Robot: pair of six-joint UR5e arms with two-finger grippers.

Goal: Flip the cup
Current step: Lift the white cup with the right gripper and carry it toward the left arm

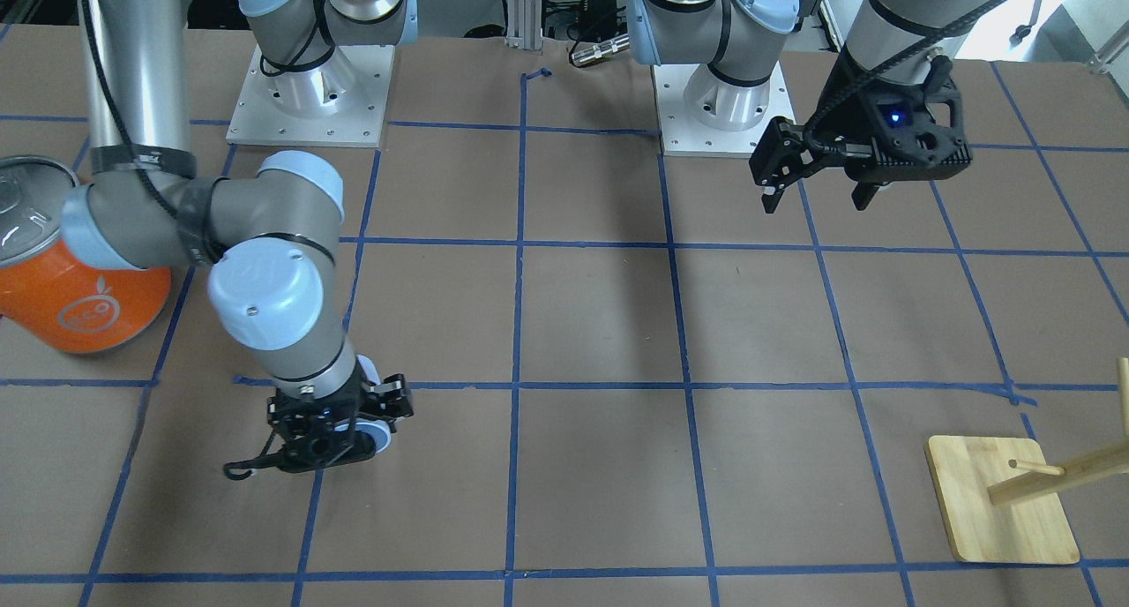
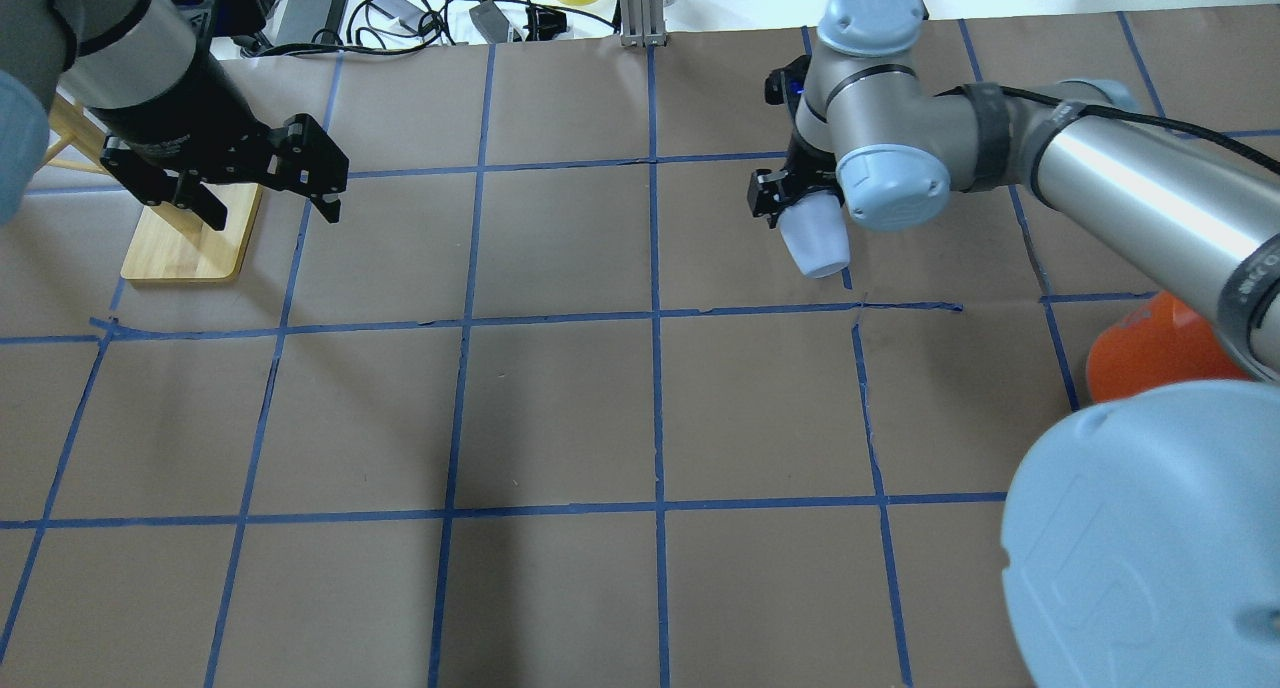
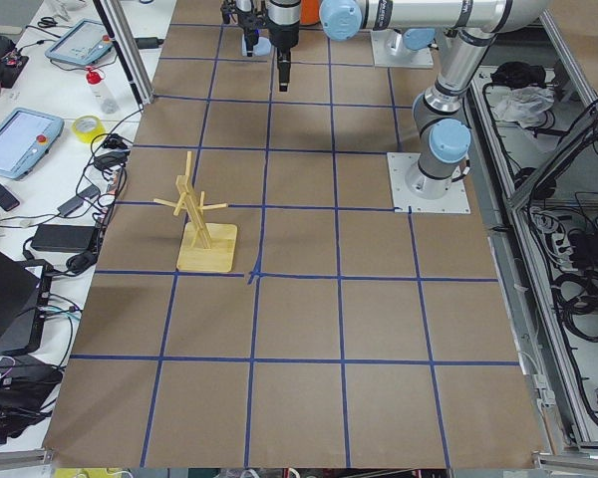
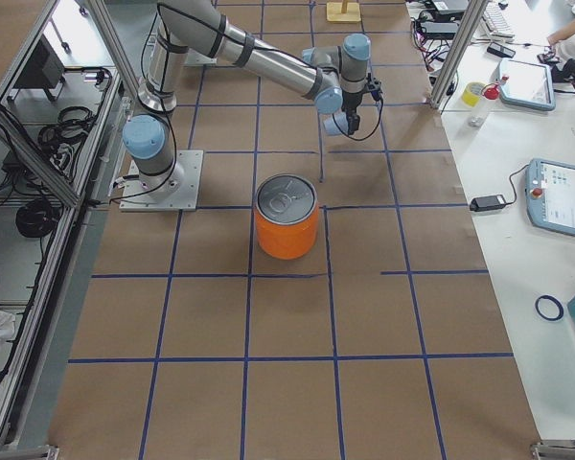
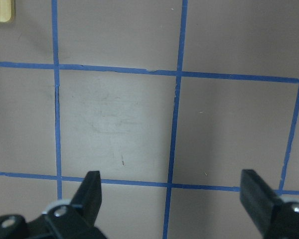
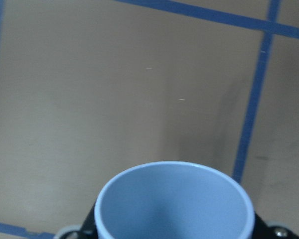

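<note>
The cup (image 2: pixel 815 238) is a small pale blue-white tumbler held between the fingers of my right gripper (image 2: pixel 800 213), which is shut on it. It is nearly upright, low over the table just right of the middle. The right wrist view looks into its bluish open mouth (image 6: pixel 174 204). In the front-facing view the right gripper (image 1: pixel 340 430) hides most of the cup (image 1: pixel 381 435). I cannot tell whether the cup touches the table. My left gripper (image 2: pixel 270 193) is open and empty, hanging above the table; its two fingers stand wide apart in the left wrist view (image 5: pixel 172 191).
A large orange can (image 1: pixel 71 281) with a silver lid stands near the right arm's elbow and also shows in the exterior right view (image 4: pixel 286 218). A wooden peg stand (image 2: pixel 190 233) on a bamboo base sits under the left gripper's side. Blue tape lines grid the brown table.
</note>
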